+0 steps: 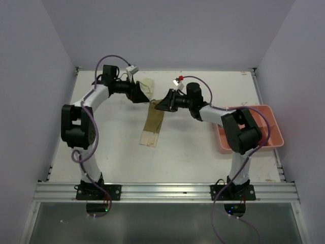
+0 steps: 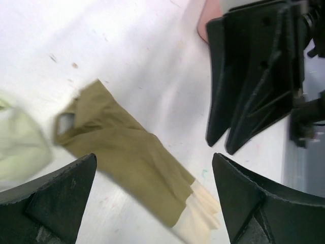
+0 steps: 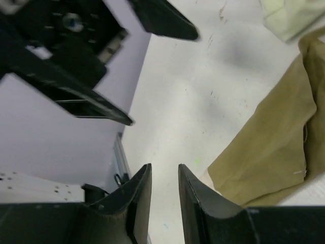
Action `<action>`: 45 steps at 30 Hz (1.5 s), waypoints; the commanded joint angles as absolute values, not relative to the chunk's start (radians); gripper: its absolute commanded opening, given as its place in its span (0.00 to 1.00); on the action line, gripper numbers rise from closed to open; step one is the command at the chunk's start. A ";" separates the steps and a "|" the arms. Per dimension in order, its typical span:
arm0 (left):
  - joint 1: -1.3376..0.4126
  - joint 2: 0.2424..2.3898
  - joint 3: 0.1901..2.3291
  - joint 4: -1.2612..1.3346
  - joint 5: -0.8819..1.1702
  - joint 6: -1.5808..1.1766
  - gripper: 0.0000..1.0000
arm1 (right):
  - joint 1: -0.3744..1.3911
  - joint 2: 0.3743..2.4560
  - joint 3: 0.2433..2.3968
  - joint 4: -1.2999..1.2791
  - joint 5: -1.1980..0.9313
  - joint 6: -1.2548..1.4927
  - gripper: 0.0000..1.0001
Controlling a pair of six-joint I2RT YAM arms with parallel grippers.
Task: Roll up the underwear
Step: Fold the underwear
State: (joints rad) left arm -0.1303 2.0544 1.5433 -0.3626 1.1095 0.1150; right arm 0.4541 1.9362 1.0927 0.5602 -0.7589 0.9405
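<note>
Centrally olive-tan underwear [image 1: 153, 123] flat (tray [image 1: 272, 137] far right); left end effector [image 2: 154, 162] spread, right end effector [image 3: 164, 173] barely parted.

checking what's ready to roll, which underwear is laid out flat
The olive-tan underwear, stretched out in a long flat strip; the pale yellow-green underwear lies bunched in a lump beyond its far end.

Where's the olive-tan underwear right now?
In the top view the olive-tan underwear lies as a long strip mid-table, left of centre, its far end between the left gripper and right gripper, the pale yellow-green garment just beyond it.
</note>
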 commanded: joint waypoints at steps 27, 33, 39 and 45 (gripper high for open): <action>-0.236 1.128 0.629 -0.543 0.766 1.514 1.00 | 0.561 2.318 1.398 -0.196 -0.916 0.221 0.36; -0.376 0.928 0.379 -0.450 0.713 1.663 0.91 | 0.561 2.157 1.331 -0.095 -0.920 0.374 0.41; -0.462 0.943 0.411 -0.445 0.706 1.651 0.70 | 0.561 1.990 1.324 -0.069 -0.922 0.482 0.41; -0.587 1.066 0.492 -0.452 0.672 1.654 0.56 | 0.587 2.000 1.316 -0.257 -0.979 0.353 0.32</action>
